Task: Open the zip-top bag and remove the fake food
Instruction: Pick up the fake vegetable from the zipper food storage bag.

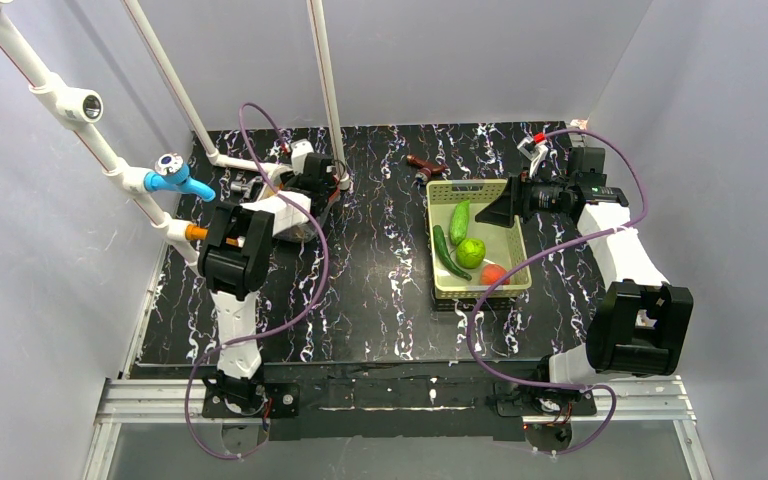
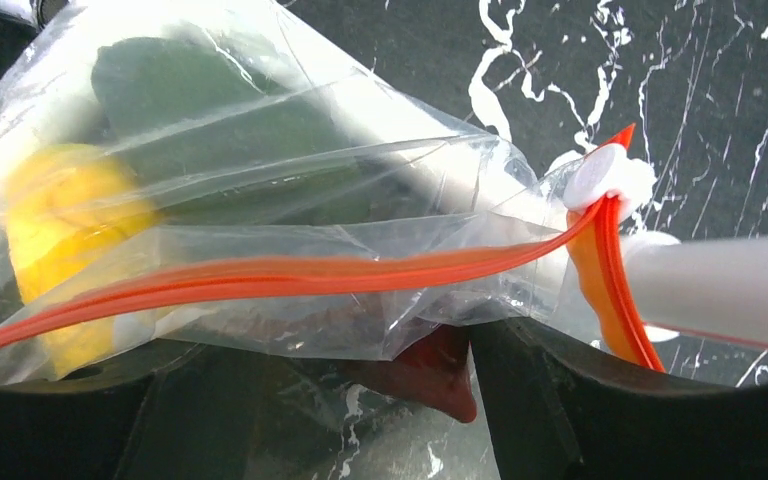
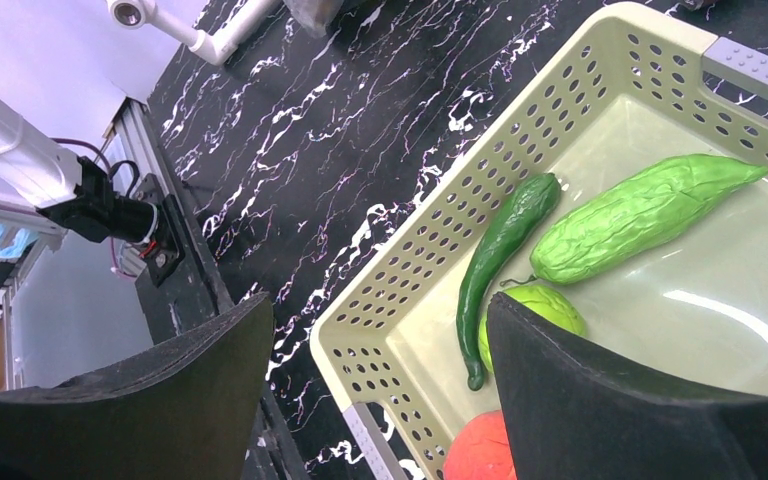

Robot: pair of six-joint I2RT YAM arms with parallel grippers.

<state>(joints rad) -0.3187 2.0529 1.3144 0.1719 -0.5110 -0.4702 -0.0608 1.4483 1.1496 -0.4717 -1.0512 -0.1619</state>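
Four pieces lie in the basket (image 3: 410, 255), and the zip-top bag (image 2: 290, 200) is at the left gripper (image 2: 325, 365)

One basket of pale yellow-green plastic, with rows of round holes in its walls, stands on the black marbled table (image 1: 380, 290), right of the middle. In it I count four plastic pieces: one light green gourd (image 3: 640, 215) with a bumpy skin, one slim dark green chili pepper (image 3: 500, 250) that is smooth and shiny, one round green fruit (image 3: 545, 305) and one red-orange tomato (image 3: 480, 455). The gourd and the chili pepper lie side by side, with their long axes along the length of the basket. One brown object with a handle (image 1: 425, 166) lies just beyond the far edge of the basket.

One bag of clear crinkly film is at the far left of the table, well apart from the basket. It fills the space between the fingers of the left gripper, which stand wide apart. Whether they press on the plastic I cannot tell. Through the film three pieces can be counted: one yellow piece (image 2: 65, 215) and one dark green piece (image 2: 190, 90), both blurred, and one dark red piece. One red-orange zipper strip (image 2: 310, 275) follows the long axis of the bag, from lower left to right in the left wrist view. It bends downward at one white slider (image 2: 610, 172), just beside a white tube (image 2: 720, 285).

The right gripper (image 3: 380, 320) hangs over the basket with its jaws wide apart and nothing between them
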